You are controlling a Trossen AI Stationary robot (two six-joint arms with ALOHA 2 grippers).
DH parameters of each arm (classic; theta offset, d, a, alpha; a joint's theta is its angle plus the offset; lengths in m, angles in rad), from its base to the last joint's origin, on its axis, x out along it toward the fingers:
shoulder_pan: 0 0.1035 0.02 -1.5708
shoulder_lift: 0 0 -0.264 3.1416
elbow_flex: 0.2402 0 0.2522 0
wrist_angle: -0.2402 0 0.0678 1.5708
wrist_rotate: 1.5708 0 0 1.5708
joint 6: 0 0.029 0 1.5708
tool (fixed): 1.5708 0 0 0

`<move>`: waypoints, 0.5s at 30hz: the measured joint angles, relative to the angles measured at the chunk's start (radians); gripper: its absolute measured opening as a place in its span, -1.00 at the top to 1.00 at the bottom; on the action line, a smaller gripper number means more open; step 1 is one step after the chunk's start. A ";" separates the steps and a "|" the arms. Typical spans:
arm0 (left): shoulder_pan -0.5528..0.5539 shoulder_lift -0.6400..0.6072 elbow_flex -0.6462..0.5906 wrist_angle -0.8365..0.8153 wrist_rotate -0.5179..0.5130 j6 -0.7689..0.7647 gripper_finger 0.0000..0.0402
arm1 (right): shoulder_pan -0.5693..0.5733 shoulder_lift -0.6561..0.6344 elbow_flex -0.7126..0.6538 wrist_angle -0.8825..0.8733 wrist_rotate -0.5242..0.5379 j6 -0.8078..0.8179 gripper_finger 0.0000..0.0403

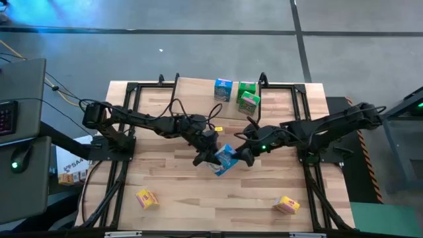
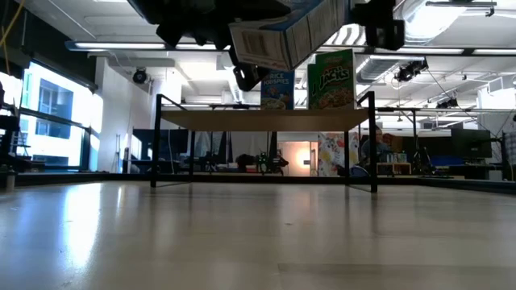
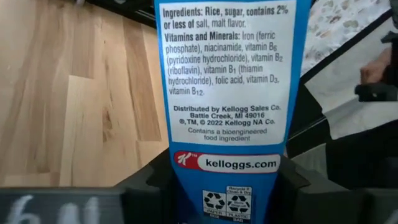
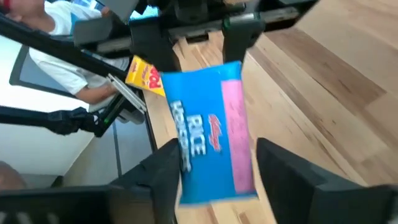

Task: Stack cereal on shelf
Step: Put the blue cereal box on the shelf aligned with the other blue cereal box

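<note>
Currently, the blue cereal box [image 1: 225, 158] is being handed over above the tabletop [image 1: 172, 192], clamped in the left gripper [image 1: 210, 156] jaws while the right gripper [image 1: 243, 156] jaws are standing open around it, so its release is best completed before the carry to the shelf [image 2: 266, 120].

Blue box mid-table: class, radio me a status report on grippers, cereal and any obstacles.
Left gripper shut on blue box, held in the air. Right gripper open beside it. Shelf holds blue and green boxes.

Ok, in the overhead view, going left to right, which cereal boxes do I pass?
Small yellow cardboard cereal box near the front left → blue cardboard box on the shelf → blue box held up between the two hands at mid-table → pair of green cardboard boxes on the shelf → yellow box at the front right.
</note>
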 joint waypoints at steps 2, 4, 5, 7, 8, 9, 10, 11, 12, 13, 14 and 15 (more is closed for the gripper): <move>0.007 0.000 0.000 0.003 0.018 0.000 0.28 | 0.001 -0.029 0.000 -0.030 0.000 0.000 -0.03; 0.019 -0.001 0.000 0.002 0.038 -0.008 0.28 | 0.000 -0.061 0.000 -0.049 0.002 0.000 -0.13; 0.028 -0.006 0.000 -0.002 0.049 -0.017 0.29 | 0.000 -0.077 0.000 -0.058 0.004 0.000 -0.16; 0.048 -0.015 -0.001 0.008 0.075 -0.022 0.32 | 0.000 -0.107 0.000 -0.083 0.012 0.000 -0.22; 0.061 -0.027 -0.001 -0.002 0.089 -0.023 0.33 | 0.000 -0.121 0.000 -0.096 0.018 -0.001 -0.24; 0.074 -0.041 -0.002 -0.013 0.102 -0.025 0.34 | 0.000 -0.133 0.000 -0.111 0.027 0.000 -0.25; 0.085 -0.055 -0.002 -0.010 0.105 -0.031 0.35 | 0.000 -0.142 0.000 -0.121 0.035 0.000 -0.25; 0.098 -0.072 -0.002 -0.017 0.106 -0.031 0.35 | 0.000 -0.152 0.000 -0.129 0.039 -0.002 -0.25; 0.112 -0.093 -0.002 -0.035 0.106 -0.031 0.35 | 0.000 -0.158 0.000 -0.142 0.044 -0.002 -0.25; 0.127 -0.115 -0.002 -0.052 0.106 -0.026 0.35 | 0.000 -0.163 0.000 -0.145 0.047 -0.003 -0.25; 0.141 -0.142 -0.002 -0.066 0.105 -0.018 0.35 | 0.000 -0.167 0.000 -0.148 0.055 -0.003 -0.25; 0.157 -0.170 -0.002 -0.075 0.102 -0.005 0.35 | 0.000 -0.169 0.000 -0.154 0.069 -0.004 -0.25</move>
